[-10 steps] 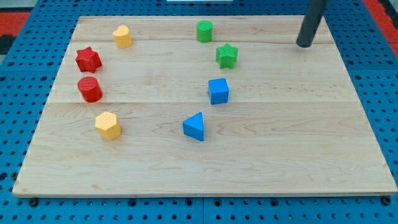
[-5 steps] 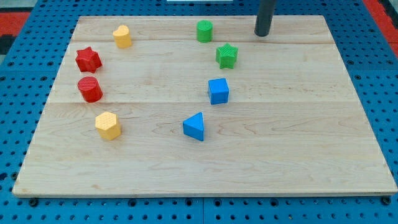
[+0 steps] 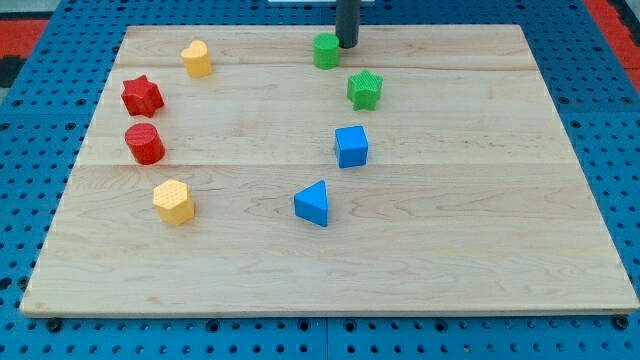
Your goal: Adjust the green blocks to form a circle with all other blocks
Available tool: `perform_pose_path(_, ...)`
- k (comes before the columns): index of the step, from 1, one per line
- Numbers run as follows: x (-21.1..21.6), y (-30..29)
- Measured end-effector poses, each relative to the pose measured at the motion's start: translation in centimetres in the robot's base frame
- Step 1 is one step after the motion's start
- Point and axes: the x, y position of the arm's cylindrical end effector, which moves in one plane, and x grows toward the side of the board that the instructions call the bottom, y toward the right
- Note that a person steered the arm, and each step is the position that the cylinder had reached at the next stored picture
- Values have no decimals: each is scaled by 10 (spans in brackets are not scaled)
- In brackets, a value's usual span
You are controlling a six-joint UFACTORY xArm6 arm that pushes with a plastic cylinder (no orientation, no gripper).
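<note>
My tip (image 3: 347, 44) stands at the view's top, touching or just off the right side of the green cylinder (image 3: 326, 51). The green star (image 3: 365, 90) lies below and right of it. A blue cube (image 3: 351, 146) and a blue triangular block (image 3: 313, 203) continue down the right side. A yellow hexagonal block (image 3: 174, 202), a red cylinder (image 3: 145, 144), a red star (image 3: 142, 96) and a yellow rounded block (image 3: 197, 58) run up the left side. Together the blocks make a rough ring.
The wooden board (image 3: 480, 200) lies on a blue pegboard surface (image 3: 610, 130). Red patches show at the top corners of the view.
My tip has moved left along the board's top edge, from the far right to right beside the green cylinder. The green cylinder has shifted slightly left; no other block has visibly moved.
</note>
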Motion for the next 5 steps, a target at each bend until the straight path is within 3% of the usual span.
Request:
perform_pose_path(2,0,-35)
perform_pose_path(5,12,-33)
